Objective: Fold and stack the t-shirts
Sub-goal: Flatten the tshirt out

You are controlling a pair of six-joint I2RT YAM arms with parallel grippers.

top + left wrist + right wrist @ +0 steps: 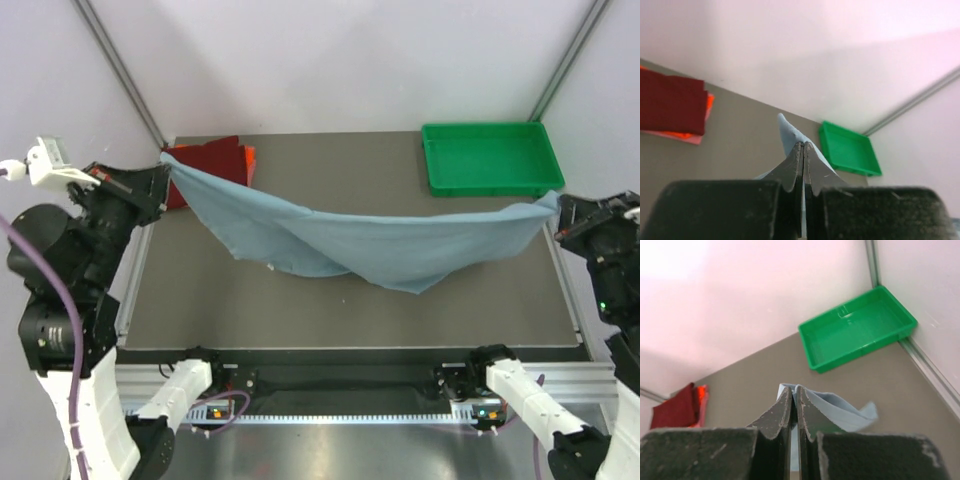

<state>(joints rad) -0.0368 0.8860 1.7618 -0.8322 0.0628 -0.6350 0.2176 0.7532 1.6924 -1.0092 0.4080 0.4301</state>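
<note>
at the near edge of the dark grey surface the two arm bases sit side by side, and the arms reach up and out to either side. the left tool is raised at the left edge of the surface, its two fingers pressed together on one corner of the dusty grey-blue soft cloth t-shirt. in the left wrist view that left tool is clamped tight, with a small peak of the blue cloth standing up just past the fingertips. the right tool is raised at the right edge of the surface and is likewise clamped on the opposite end of the same shirt. in the right wrist view the right tool pinches the cloth, which bunches out to the right of the fingers.

between the two tools the grey-blue shirt is stretched wide across the middle of the surface, sagging in a long curve with its lowest fold right of centre; whether that fold touches the surface cannot be told.

further back, in the far left corner, the dark red folded rectangular t-shirt lies on top of the orange folded t-shirt, whose edge shows along the right side. in the far right corner sits the green rectangular plastic tray, well apart from the shirts.
</note>
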